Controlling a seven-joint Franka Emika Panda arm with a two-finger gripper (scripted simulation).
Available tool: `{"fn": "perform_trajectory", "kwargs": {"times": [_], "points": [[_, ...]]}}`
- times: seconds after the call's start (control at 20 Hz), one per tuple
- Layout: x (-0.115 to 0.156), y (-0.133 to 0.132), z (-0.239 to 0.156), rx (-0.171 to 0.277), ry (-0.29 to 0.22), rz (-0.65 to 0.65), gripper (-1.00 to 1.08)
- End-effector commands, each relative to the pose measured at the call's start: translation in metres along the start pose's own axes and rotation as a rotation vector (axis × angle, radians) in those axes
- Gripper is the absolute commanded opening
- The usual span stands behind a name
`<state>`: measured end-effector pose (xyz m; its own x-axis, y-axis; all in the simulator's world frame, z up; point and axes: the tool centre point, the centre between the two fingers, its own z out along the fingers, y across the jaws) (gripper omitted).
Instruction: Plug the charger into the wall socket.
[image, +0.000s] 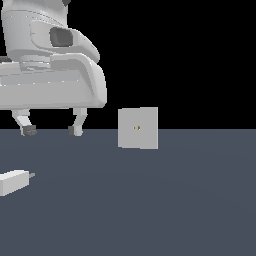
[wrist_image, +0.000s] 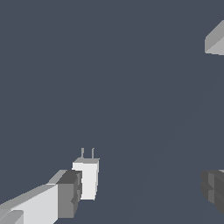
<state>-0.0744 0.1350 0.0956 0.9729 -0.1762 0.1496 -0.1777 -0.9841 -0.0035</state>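
Note:
The charger (image: 14, 181) is a small white block lying flat on the floor at the exterior view's left, its thin grey prong pointing toward the exterior view's right. In the wrist view the charger (wrist_image: 87, 177) shows two prongs and lies beside one finger (wrist_image: 68, 192). My gripper (image: 52, 131) hangs open above the floor, higher than the charger and holding nothing. The wall socket (image: 138, 128) is an upright light-grey square plate with two tiny yellowish holes at its centre, further toward the exterior view's right. A corner of the wall socket (wrist_image: 215, 40) shows in the wrist view.
A dark grey-blue floor (image: 165, 200) spreads under everything. The arm's bulky white wrist body (image: 50, 65) fills the exterior view's upper left.

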Motion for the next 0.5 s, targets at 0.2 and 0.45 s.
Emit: {"fn": "perform_trajectory", "kwargs": {"times": [0.2,0.45], "points": [[-0.018,-0.029,0.015,-0.005,0.032,0.026,1.0],[-0.026,-0.044,0.023,-0.009,0.048,0.04,1.0]]}}
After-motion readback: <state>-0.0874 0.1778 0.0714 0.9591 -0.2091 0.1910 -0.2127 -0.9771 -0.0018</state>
